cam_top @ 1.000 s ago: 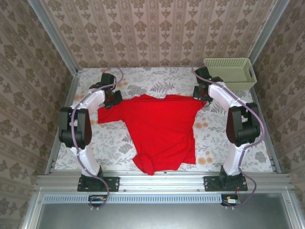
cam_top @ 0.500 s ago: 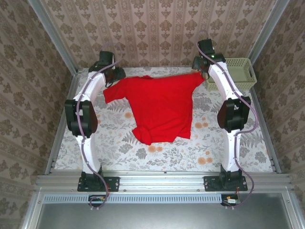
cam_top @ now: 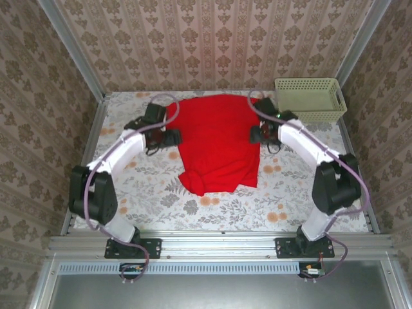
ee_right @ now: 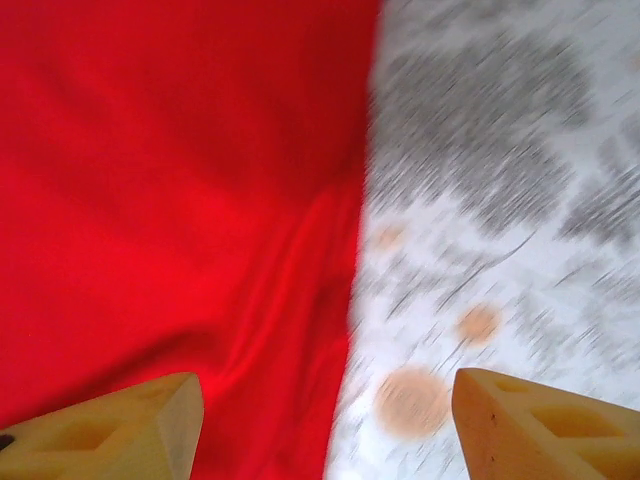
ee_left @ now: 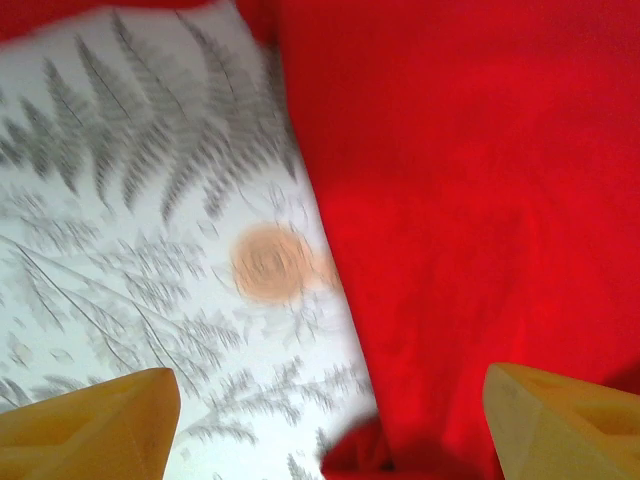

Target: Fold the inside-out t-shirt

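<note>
Left claw (cam_top: 168, 138) and right claw (cam_top: 259, 133) both gaped wide, holding nothing, 1 at each side edge of the red t-shirt (cam_top: 219, 141), which lay spread on the surface (cam_top: 154, 187) between them. To fold cleanly, I reckoned each needed to pinch only its edge, level together.

both wrist views are motion-blurred; at the upper right of the right one the tabletop (ee_right: 520, 150) print is mere streaks. the t-shirt (ee_right: 170, 180) runs off top and left there. the lower edges cut off the fingers of the left end effector (ee_left: 322, 425) and right end effector (ee_right: 325, 425).
</note>
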Robot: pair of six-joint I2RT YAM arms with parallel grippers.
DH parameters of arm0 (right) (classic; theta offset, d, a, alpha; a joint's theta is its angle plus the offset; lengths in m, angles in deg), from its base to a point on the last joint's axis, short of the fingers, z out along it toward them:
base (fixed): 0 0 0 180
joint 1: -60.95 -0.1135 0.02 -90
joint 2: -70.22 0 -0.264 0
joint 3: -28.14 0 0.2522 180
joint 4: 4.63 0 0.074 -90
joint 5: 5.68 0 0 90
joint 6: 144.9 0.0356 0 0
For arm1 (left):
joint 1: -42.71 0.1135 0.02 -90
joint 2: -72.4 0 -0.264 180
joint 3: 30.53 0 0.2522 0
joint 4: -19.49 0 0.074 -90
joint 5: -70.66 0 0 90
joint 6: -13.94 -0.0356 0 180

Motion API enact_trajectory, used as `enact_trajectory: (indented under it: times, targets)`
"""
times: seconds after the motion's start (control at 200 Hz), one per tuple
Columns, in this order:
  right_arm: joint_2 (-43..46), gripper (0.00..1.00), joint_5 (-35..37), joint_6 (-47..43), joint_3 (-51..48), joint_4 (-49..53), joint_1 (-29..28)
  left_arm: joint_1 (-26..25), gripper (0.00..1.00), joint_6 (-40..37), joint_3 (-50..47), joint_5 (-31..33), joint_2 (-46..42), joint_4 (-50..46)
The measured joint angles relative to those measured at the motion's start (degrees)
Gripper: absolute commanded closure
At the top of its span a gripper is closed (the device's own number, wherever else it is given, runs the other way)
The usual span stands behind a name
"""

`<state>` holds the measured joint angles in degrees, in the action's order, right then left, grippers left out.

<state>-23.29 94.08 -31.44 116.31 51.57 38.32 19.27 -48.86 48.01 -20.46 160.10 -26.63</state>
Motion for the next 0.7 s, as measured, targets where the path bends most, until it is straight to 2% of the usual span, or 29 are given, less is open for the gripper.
enact_trajectory:
  times: [0.15,0.28,0.405,0.575,0.7]
  targets:
    - [5.75,0.37,-2.34,6.36,-11.58,-2.75,-8.13,-4.79,0.20,2.12,-12.85,-0.57,-4.39,5.99]
    - [6.40,0.41,-3.39,12.61,-18.05,-5.68,-12.26,-7.63,0.22,4.22,-18.14,-1.20,-4.44,9.79]
    - [5.64,0.48,-4.63,17.35,-19.78,-8.83,-12.94,-8.52,0.26,6.01,-19.63,-2.34,-4.22,14.01]
    - [2.16,0.56,-5.73,20.65,-19.78,-13.90,-13.42,-8.85,0.37,7.80,-20.90,-2.82,-3.69,18.01]
    - [-0.96,0.70,-5.73,21.35,-18.43,-14.43,-14.01,-8.83,0.45,8.59,-22.64,-3.02,-3.72,19.28]
